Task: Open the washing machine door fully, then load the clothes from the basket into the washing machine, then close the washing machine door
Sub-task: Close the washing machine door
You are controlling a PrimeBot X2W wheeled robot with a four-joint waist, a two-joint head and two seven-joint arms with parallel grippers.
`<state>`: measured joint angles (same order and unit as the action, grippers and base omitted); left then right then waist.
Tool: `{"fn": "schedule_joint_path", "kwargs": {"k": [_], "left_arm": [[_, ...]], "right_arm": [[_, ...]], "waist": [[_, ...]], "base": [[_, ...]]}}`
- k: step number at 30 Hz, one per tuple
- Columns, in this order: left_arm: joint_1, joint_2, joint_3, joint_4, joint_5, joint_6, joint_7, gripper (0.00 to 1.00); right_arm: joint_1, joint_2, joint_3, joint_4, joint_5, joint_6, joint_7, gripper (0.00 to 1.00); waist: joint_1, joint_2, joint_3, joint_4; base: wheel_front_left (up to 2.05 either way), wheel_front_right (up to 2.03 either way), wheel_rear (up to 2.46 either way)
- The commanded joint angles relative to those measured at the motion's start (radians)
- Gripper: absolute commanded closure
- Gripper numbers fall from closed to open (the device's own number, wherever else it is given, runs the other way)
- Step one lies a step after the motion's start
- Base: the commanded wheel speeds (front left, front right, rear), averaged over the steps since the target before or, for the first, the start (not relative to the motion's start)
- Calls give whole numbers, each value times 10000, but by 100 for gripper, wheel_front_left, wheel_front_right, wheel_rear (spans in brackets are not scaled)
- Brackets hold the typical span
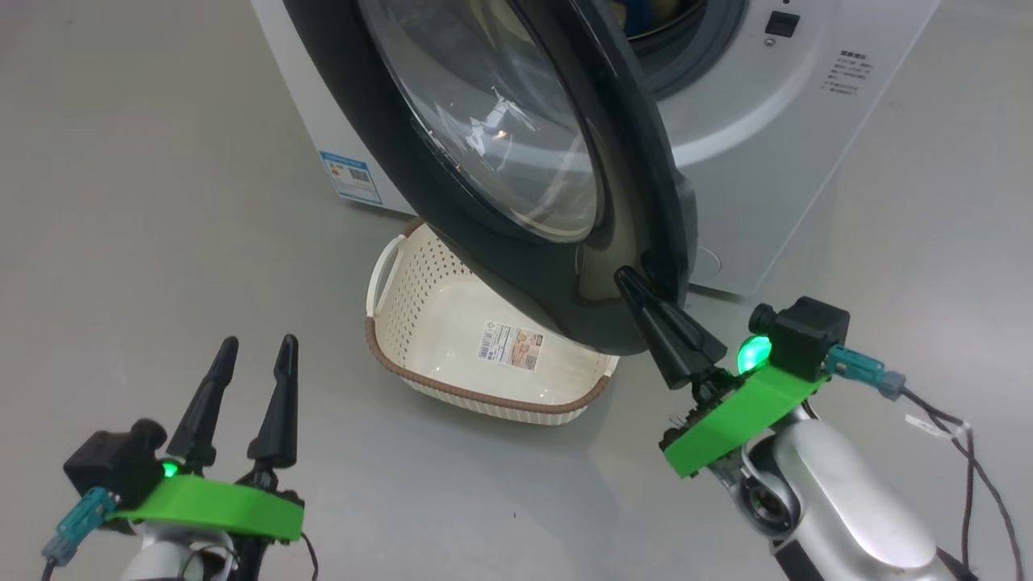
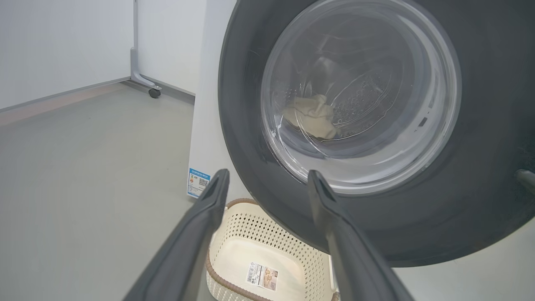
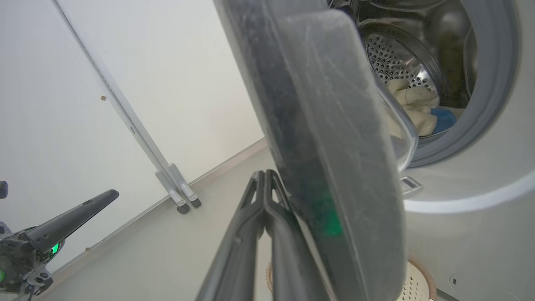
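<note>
The washing machine [image 1: 767,145] stands at the top of the head view, and its door [image 1: 516,274] hangs partly open over the basket [image 1: 420,282], whose floor holds just a label sticker. My right gripper [image 1: 628,278] is shut, with nothing between its fingers. Its tips [image 3: 264,173] rest against the outer face of the door's black rim [image 3: 334,125]. Cream and blue clothes [image 3: 418,113] lie in the steel drum, also seen through the door glass [image 2: 313,117]. My left gripper [image 1: 258,343] is open at the lower left, pointing at the door [image 2: 250,167] and basket [image 2: 259,251].
A white stand on small castors [image 2: 144,79] runs along the wall to the left of the machine, also seen as the stand's feet [image 3: 175,192]. Dark cables [image 1: 960,452] trail from my right wrist. Grey floor surrounds the basket.
</note>
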<state>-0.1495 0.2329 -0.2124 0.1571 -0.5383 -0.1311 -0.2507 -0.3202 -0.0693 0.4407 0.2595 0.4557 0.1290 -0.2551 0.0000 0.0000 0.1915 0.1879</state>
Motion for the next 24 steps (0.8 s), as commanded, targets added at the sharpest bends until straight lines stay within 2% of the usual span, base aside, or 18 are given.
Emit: {"fn": "schedule_joint_path", "kwargs": {"k": [1, 24], "left_arm": [[-504, 137, 350, -372, -47, 4, -111, 0], [-1413, -110, -197, -575, -150, 4, -111, 0]], "right_arm": [[-582, 133, -83, -310, -105, 17, -67, 100], [-2230, 175, -2390, 10, -757, 17, -67, 100]], "waist": [[0, 0, 86, -6], [0, 0, 1225, 673]], "base": [[0, 0, 0], [0, 0, 0]]}}
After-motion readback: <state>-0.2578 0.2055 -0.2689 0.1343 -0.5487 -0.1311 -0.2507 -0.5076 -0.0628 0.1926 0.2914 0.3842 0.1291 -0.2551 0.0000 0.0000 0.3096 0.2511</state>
